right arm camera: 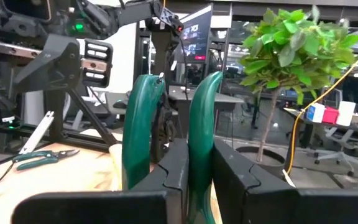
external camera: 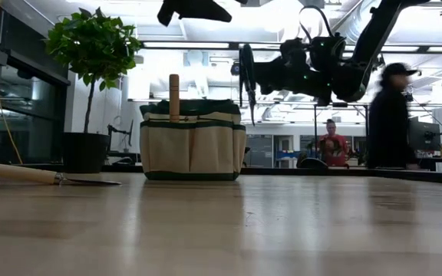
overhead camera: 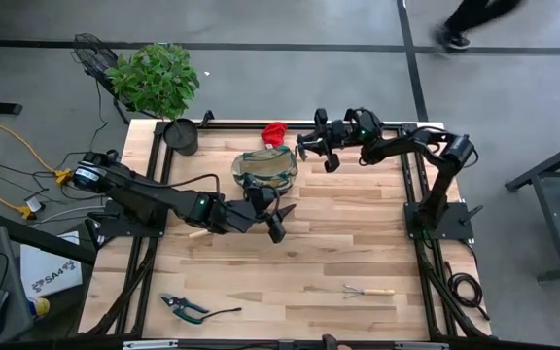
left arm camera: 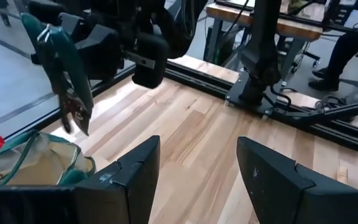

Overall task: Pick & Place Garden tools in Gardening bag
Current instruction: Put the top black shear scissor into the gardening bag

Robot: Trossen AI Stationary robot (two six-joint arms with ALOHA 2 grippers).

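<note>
The tan gardening bag (overhead camera: 265, 167) stands on its base at the table's far middle, and a wooden tool handle (external camera: 174, 96) sticks up out of it. The red glove (overhead camera: 275, 130) lies behind it. My right gripper (overhead camera: 319, 148) is shut on green-handled pruners (right arm camera: 201, 130) in the air just right of the bag. My left gripper (overhead camera: 282, 222) is open and empty, near side of the bag. A trowel (external camera: 44, 175) lies flat on the table. A second pair of pruners (overhead camera: 185, 308) and a mini rake (overhead camera: 367, 291) lie near the front edge. My right gripper pinches one green handle (right arm camera: 199, 149) of the pruners between its two fingers; the other handle (right arm camera: 138, 124) stands outside one finger. The pruners are lifted clear of the table, and in the low view they hang roughly upright (external camera: 247, 80) beside the bag's top.
A black pot (overhead camera: 181, 136) with a leafy plant stands at the far left corner. A person walks behind the table (external camera: 390, 115). Bare wood lies between the bag and the tools at the front edge.
</note>
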